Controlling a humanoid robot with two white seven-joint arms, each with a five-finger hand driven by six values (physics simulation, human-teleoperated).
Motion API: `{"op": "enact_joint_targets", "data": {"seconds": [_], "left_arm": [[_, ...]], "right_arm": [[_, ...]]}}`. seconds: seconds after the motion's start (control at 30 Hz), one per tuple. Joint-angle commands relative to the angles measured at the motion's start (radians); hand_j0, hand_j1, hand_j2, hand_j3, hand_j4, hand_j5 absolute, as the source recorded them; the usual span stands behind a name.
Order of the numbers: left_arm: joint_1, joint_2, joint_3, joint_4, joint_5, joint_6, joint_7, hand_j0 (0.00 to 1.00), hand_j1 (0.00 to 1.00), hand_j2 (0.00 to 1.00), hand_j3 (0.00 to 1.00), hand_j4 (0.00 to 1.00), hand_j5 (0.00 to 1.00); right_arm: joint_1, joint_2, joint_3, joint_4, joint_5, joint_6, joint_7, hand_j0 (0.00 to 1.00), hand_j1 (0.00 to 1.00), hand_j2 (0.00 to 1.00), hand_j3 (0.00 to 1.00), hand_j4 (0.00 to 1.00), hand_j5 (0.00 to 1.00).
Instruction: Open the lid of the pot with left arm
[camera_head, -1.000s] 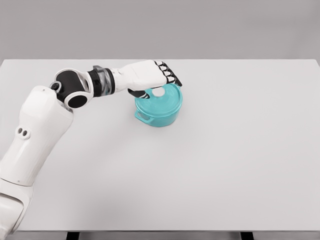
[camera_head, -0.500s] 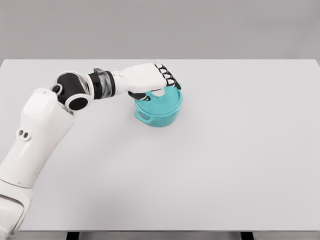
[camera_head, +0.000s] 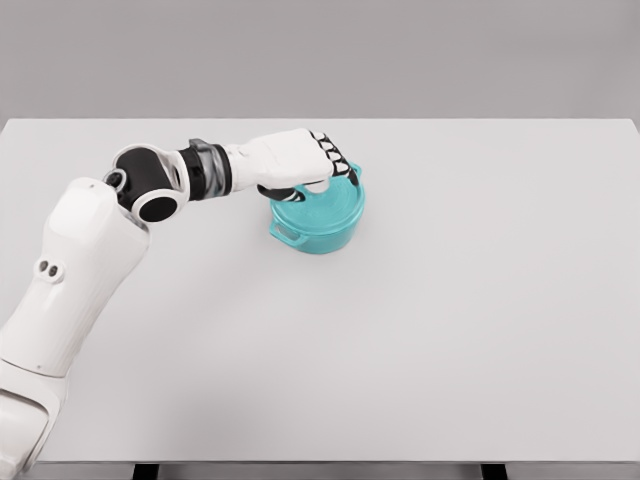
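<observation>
A teal pot (camera_head: 312, 232) with side handles stands on the white table (camera_head: 450, 300), at the middle from left to right and toward the back. Its teal lid (camera_head: 338, 204) sits flat on it. My left hand (camera_head: 315, 184) lies over the lid from the left. The black-tipped fingers (camera_head: 335, 165) curl down over the lid's centre, and the thumb hooks in from the near side. The knob is partly hidden under the hand. My left arm (camera_head: 90, 260) reaches in from the lower left.
Nothing else stands on the table. Its back edge runs just behind the pot, and its front edge lies along the bottom of the view.
The fingers have curled further down over the lid's centre, partly covering the white knob. The pot and lid have not moved.
</observation>
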Motion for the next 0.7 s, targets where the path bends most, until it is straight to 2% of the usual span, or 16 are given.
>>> {"op": "enact_joint_targets", "data": {"seconds": [0.0,0.53,0.67], "left_arm": [[0.000,0.000,-0.001,0.000,0.005,0.003,0.001,0.78,0.78,0.78,0.78,0.78,0.78],[0.012,0.002,0.000,-0.001,0.005,0.003,0.001,0.77,0.77,0.77,0.77,0.77,0.77],[0.012,0.002,0.000,-0.001,0.005,0.003,0.001,0.73,0.73,0.73,0.73,0.73,0.73]], "right_arm": [[0.000,0.000,0.000,0.000,-0.001,0.000,0.000,1.00,1.00,1.00,1.00,1.00,1.00],[0.000,0.000,0.000,0.000,-0.001,0.000,0.000,1.00,1.00,1.00,1.00,1.00,1.00],[0.000,0.000,0.000,0.000,-0.001,0.000,0.000,1.00,1.00,1.00,1.00,1.00,1.00]]}}
